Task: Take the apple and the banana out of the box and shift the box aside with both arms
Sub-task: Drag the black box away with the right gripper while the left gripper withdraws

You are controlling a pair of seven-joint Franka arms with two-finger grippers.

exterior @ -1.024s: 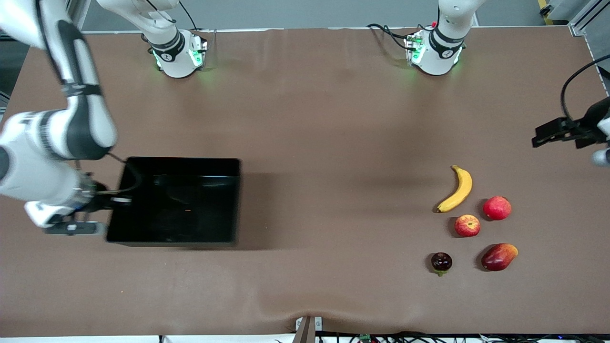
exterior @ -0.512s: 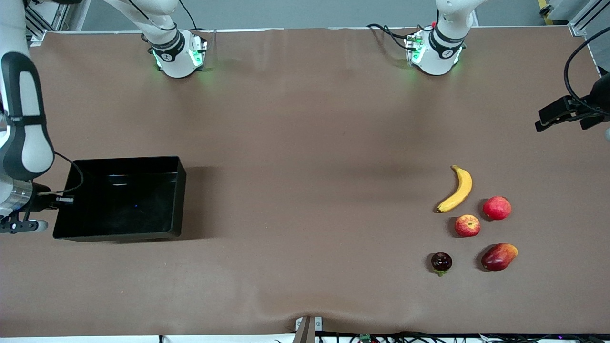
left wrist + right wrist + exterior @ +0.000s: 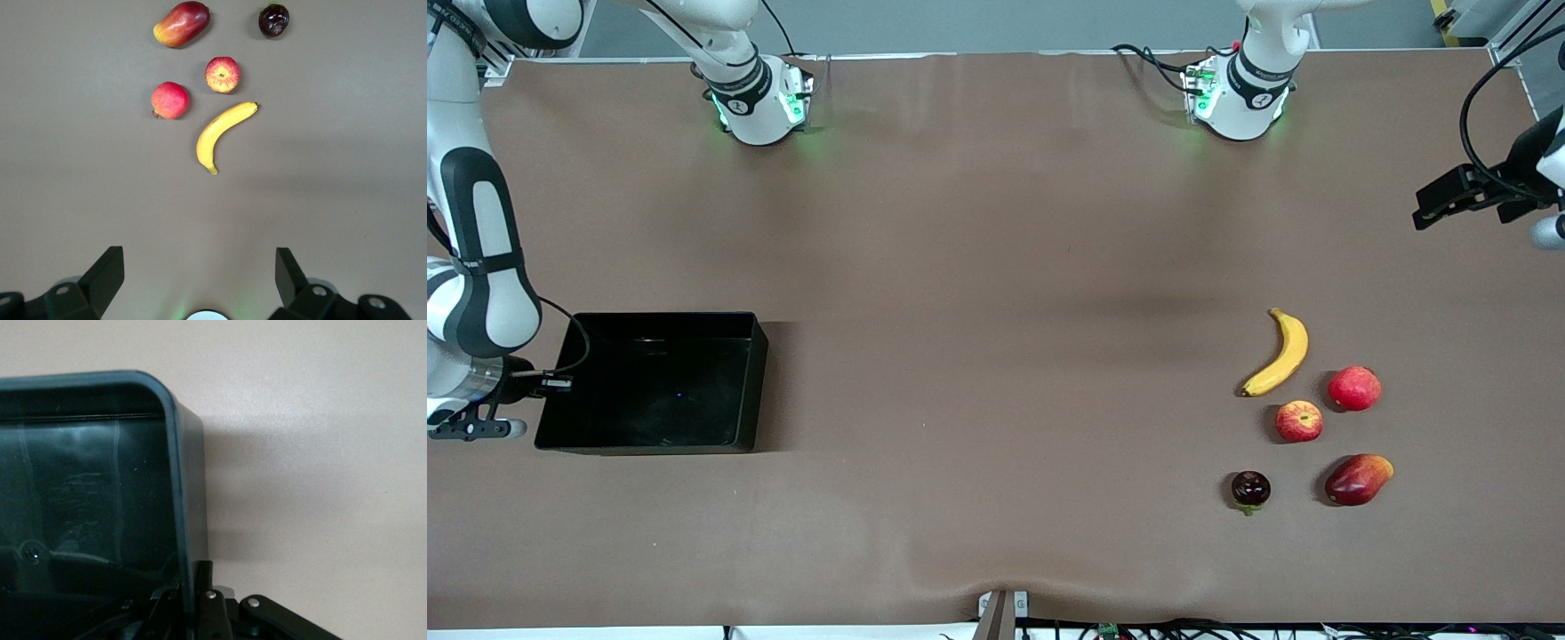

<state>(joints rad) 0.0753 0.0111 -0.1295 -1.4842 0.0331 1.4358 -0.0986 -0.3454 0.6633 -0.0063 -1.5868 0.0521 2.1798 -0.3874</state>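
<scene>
The black box (image 3: pixel 649 382) sits at the right arm's end of the table. My right gripper (image 3: pixel 547 384) is shut on its end wall (image 3: pixel 181 493), one finger inside and one outside (image 3: pixel 193 583). The yellow banana (image 3: pixel 1280 354) and the streaked red apple (image 3: pixel 1298 420) lie on the table near the left arm's end, the apple nearer the front camera. My left gripper (image 3: pixel 199 261) hangs open and empty over the table edge at that end, apart from the banana (image 3: pixel 223 133) and apple (image 3: pixel 222 74).
A plain red fruit (image 3: pixel 1354 388) lies beside the apple. A red-yellow mango (image 3: pixel 1358 479) and a dark round fruit (image 3: pixel 1250 490) lie nearer the front camera. Bare brown table top lies between the box and the fruits.
The right arm has carried the box toward its own end of the table and brought it lower. The left hand has drifted slightly toward the bases' side.
</scene>
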